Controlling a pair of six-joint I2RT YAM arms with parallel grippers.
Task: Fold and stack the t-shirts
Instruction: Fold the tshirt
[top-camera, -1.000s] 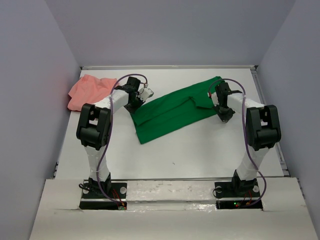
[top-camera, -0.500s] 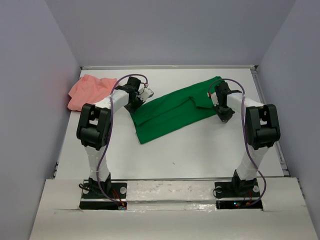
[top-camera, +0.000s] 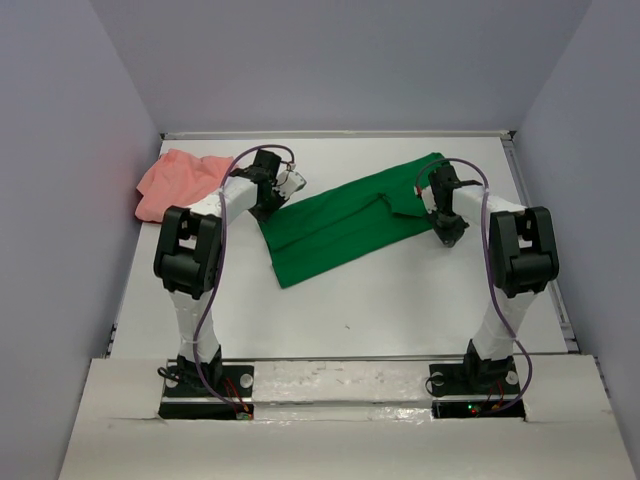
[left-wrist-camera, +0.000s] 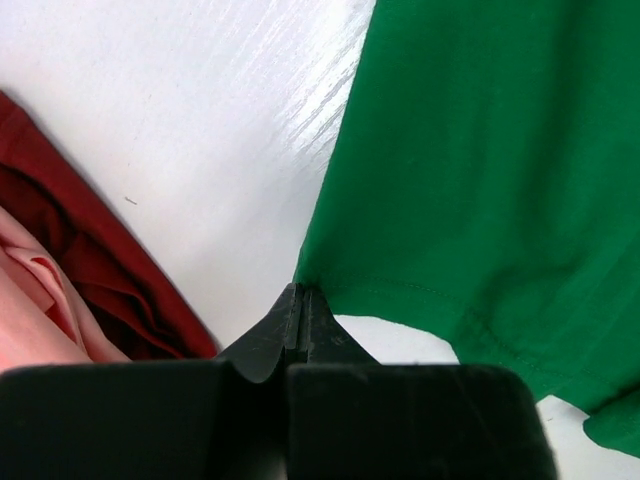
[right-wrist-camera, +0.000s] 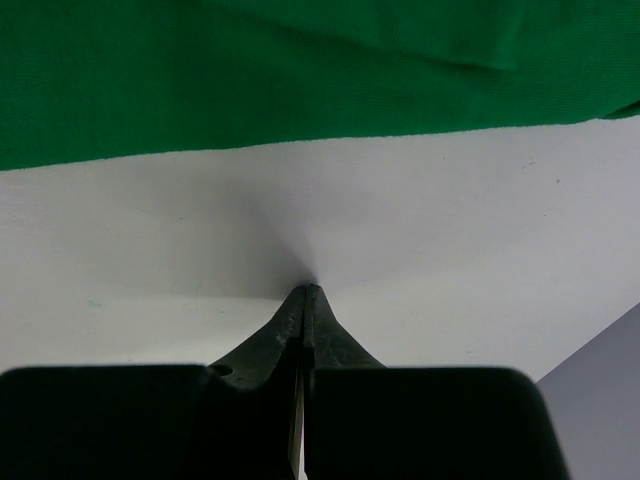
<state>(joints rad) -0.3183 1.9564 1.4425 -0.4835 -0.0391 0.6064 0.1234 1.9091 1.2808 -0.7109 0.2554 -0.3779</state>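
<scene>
Left gripper: fingers closed, pinching green t-shirt corner at tips, likely to pull it flat. Right gripper: fingers closed, empty, over table; green hem ahead.

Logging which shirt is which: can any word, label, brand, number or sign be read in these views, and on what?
None can be read. The green t-shirt, the salmon-pink t-shirt and the dark red cloth show plain fabric with no visible print or tag, and the table bears no lettering.
</scene>
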